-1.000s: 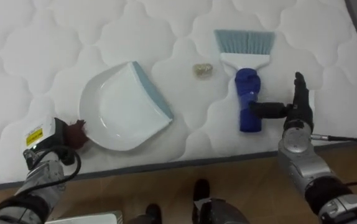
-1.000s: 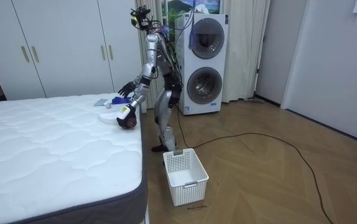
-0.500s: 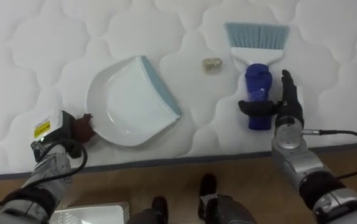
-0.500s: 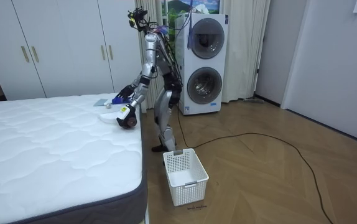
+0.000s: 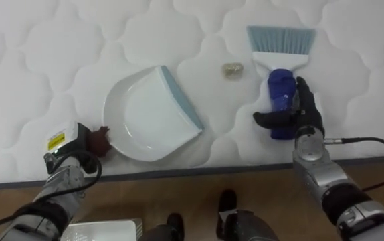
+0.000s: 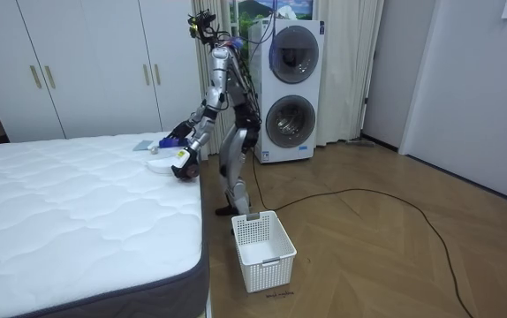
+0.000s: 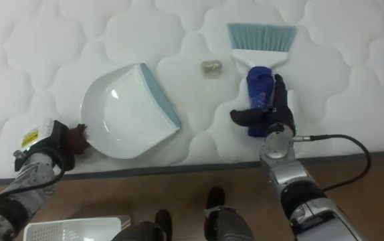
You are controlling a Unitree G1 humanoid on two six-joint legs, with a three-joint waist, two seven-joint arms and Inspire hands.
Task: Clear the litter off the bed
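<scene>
— So, where is the mess?
— 1 small crumpled scrap (image 5: 231, 70) lies on the puffy white quilted mattress (image 5: 38, 60), between the dustpan (image 5: 148, 114) and the brush (image 5: 280, 67).
— What do they look like?
— The dustpan is smooth and white, round at the back, with a pale blue lip. The brush has a blue handle and a flat row of pale blue bristles.
— Any basket?
— A white plastic basket (image 6: 262, 250) with holes in its walls stands on the wood floor (image 6: 368, 238) beside the mattress.
— And the hands?
— The right hand (image 5: 302, 115) is spread wide on the brush's handle, fingers straight. The left hand (image 5: 71, 159) is at the dustpan's dark red handle; I cannot tell if it holds it.
</scene>
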